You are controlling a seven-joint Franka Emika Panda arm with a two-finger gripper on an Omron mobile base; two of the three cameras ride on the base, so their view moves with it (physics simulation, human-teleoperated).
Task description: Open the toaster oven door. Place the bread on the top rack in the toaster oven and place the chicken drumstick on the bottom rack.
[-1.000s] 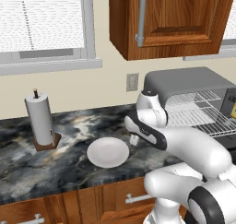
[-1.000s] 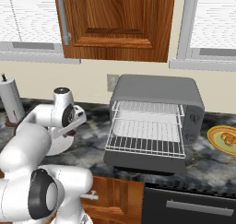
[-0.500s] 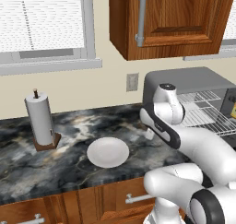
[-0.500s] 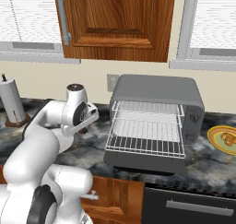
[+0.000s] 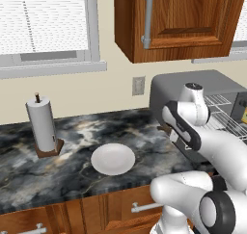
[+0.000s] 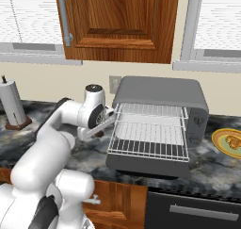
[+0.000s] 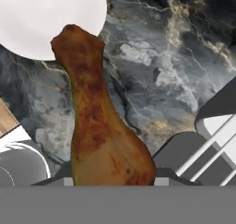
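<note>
Brown chicken drumstick [image 7: 99,121] clamped in fingers, bone end pointing away toward white plate [image 7: 41,15]

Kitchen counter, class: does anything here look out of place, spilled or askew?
Nothing spilled or damaged. The toaster oven stands open, its white racks level, and the gripper holds the chicken drumstick above the counter.

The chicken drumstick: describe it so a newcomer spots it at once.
Start at the grey toaster oven on the marble counter; its door hangs open. Just left of it the pincer grips the chicken drumstick: brown and tapered, unlike the round white plate nearby.
</note>
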